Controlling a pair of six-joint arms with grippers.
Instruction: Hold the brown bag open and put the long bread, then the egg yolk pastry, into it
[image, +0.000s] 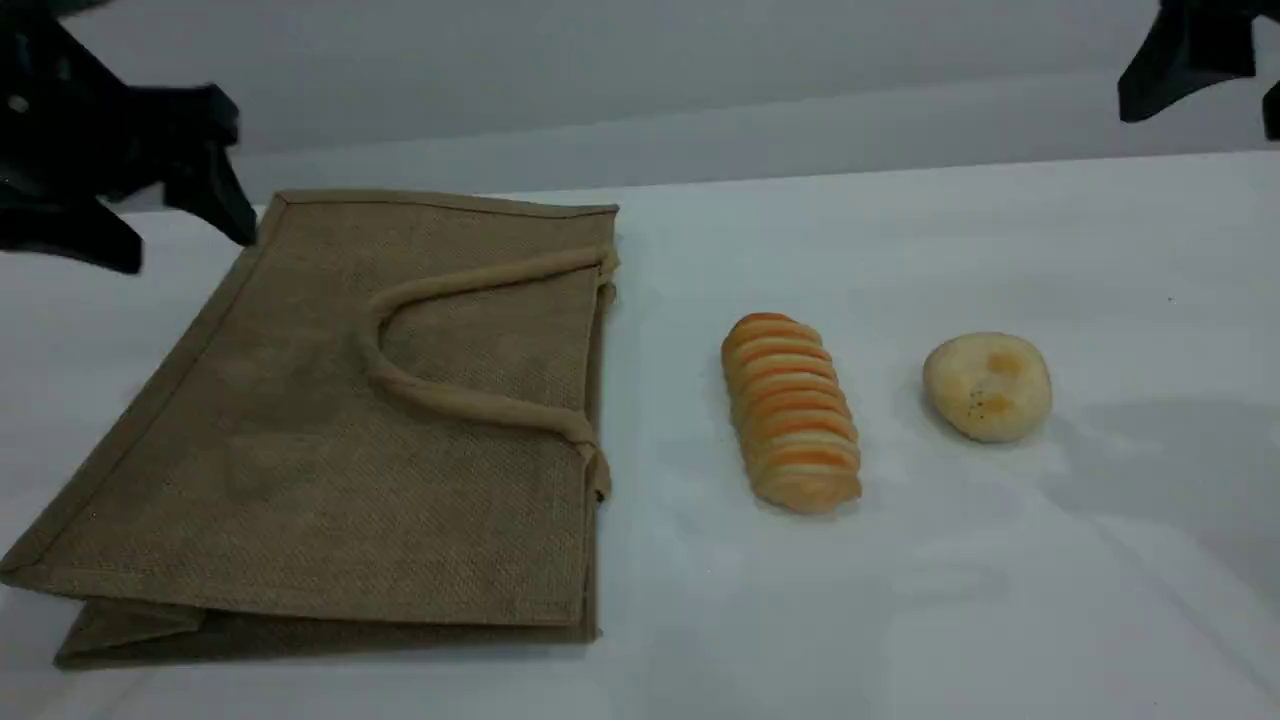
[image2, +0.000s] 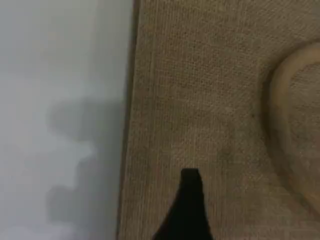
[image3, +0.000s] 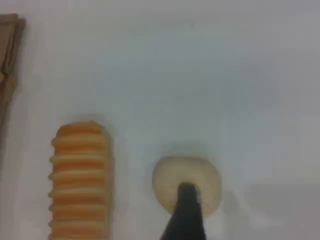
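The brown bag, woven jute, lies flat and closed by the table's left edge, a rope handle folded on top. The striped long bread lies mid-table, and the pale egg yolk pastry sits just right of it, apart.

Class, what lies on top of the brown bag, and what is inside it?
One beige rope handle lies flat on top of the brown bag; nothing else rests there. The bag lies flat, mouth shut, so its inside is hidden.
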